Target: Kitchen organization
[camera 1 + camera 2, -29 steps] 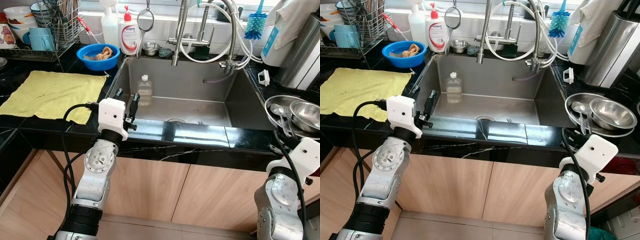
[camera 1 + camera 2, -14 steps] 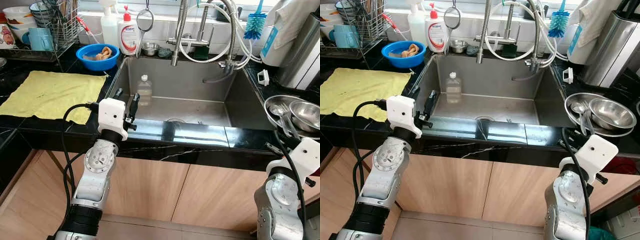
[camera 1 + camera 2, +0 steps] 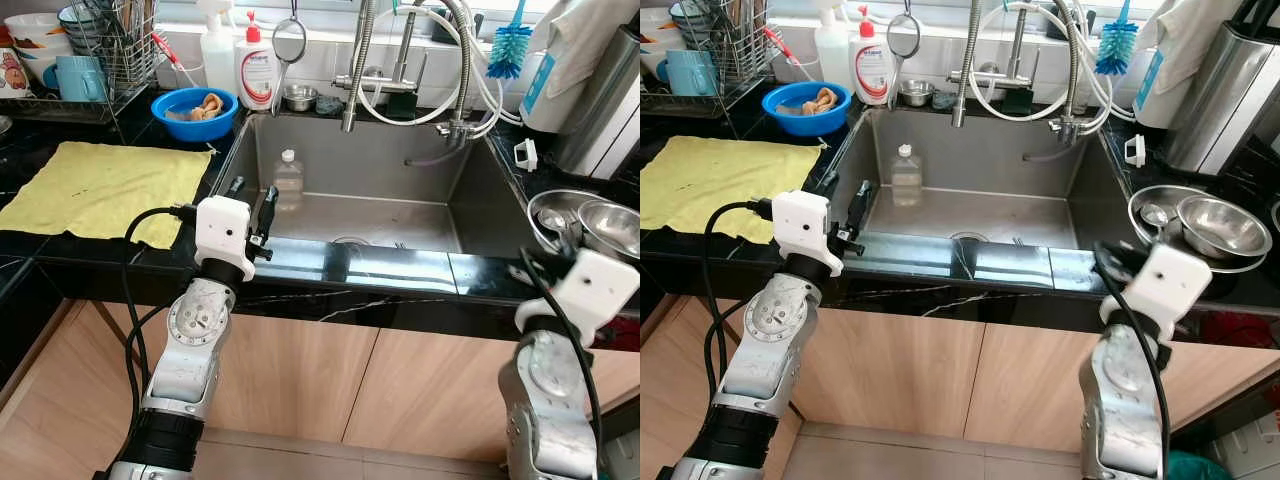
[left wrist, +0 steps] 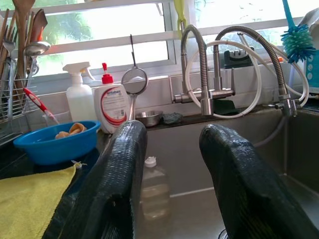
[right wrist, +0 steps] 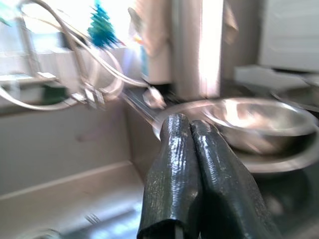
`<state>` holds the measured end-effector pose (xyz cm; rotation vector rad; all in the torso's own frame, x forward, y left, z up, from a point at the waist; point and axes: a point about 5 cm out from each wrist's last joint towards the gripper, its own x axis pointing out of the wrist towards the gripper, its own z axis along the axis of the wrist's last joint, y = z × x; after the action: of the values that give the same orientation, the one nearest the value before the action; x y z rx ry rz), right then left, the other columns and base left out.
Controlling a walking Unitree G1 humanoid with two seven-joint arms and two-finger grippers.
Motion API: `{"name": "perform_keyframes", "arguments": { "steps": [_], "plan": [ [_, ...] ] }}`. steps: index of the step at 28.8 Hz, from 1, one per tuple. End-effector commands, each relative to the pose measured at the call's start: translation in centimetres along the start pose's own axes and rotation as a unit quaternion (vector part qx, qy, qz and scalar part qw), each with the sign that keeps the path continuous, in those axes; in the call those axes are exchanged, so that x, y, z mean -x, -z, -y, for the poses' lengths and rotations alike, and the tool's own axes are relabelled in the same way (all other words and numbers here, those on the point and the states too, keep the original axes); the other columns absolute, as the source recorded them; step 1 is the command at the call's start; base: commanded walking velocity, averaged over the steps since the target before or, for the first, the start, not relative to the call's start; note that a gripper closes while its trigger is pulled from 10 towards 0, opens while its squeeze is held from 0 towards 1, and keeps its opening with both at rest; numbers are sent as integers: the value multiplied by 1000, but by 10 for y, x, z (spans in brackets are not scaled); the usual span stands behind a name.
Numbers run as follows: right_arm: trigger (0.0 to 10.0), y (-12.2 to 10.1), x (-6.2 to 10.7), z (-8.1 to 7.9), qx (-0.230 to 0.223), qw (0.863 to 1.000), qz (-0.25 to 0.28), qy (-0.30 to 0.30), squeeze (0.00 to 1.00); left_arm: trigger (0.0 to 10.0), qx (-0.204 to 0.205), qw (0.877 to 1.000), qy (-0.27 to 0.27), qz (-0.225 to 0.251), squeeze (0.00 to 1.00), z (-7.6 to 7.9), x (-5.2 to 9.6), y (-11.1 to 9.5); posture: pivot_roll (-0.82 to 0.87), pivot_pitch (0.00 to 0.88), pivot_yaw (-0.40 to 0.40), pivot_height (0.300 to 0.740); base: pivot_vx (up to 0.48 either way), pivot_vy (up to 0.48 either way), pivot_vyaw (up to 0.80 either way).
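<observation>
The sink (image 3: 350,190) was sunk into the middle of the black bench (image 3: 400,275), and the clear plastic bottle (image 3: 289,180) stood upright on its floor near the left wall, just beyond the left gripper (image 3: 250,205), whose fingers (image 4: 117,179) were spread apart at the bench's front edge. The bottle looked nearly empty, so probably light, thin-walled, apt to dent, and slippery if wet; a gentle hold across its middle seemed safest. At the bench's right edge the steel bowls (image 3: 1210,225) sat nested, stiff and slick, beside the right gripper (image 5: 192,132), its fingers pressed together on nothing.
</observation>
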<state>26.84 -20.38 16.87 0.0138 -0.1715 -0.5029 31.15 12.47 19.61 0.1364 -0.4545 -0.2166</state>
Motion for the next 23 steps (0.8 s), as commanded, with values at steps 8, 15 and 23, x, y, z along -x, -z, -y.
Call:
{"name": "perform_keyframes", "arguments": {
  "steps": [8,15,23],
  "plan": [
    [10000,-9,-1,-1,6,1000,23,-9,0,10000,-9,1000,5,1,0,3,-1,-2,30,0,-50,740,0,0,0],
    [10000,-6,-2,1,6,1000,14,-8,0,10000,-8,1000,7,-1,0,4,-1,-1,29,0,-50,740,0,0,0],
    [10000,14,-4,7,67,996,-54,2,1000,10000,-4,1000,16,-3,0,7,-1,0,30,0,-48,740,0,0,0]
  ]
}}
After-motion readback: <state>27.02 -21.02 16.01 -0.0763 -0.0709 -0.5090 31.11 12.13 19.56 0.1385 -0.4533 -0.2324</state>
